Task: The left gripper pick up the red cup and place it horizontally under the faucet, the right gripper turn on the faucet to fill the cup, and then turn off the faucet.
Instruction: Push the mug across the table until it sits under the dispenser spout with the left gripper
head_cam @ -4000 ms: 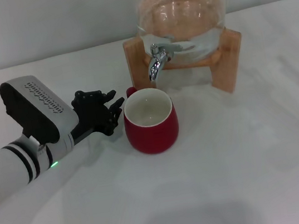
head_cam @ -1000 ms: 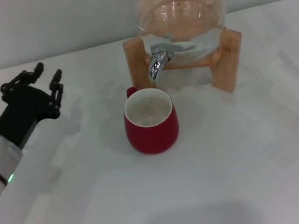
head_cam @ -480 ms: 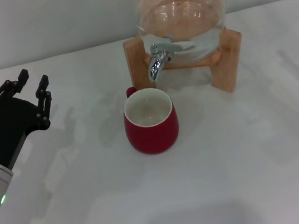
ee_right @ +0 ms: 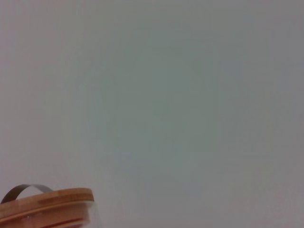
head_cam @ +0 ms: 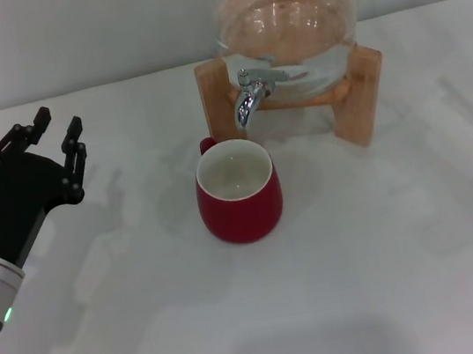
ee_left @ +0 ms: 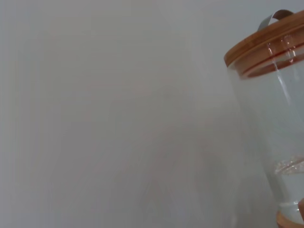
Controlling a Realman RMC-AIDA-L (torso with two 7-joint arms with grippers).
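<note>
Cup: red cup is standing upright on the white table, just in front of and below the faucet, mouth up, empty.
Faucet: I am judging the spout slightly behind the rim, so the flow may need watching.
Left gripper: my left gripper is hovering well left of the cup, fingers spread, holding nothing.
Right gripper: not showing in the head view; it is due at the lever.
Change: four seconds ago my claw was beside the cup; now it is pulled away.

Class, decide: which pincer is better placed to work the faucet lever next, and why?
Hard to favour the right: it is not in view. The left pincer is open, apart from the red cup under the faucet.
</note>
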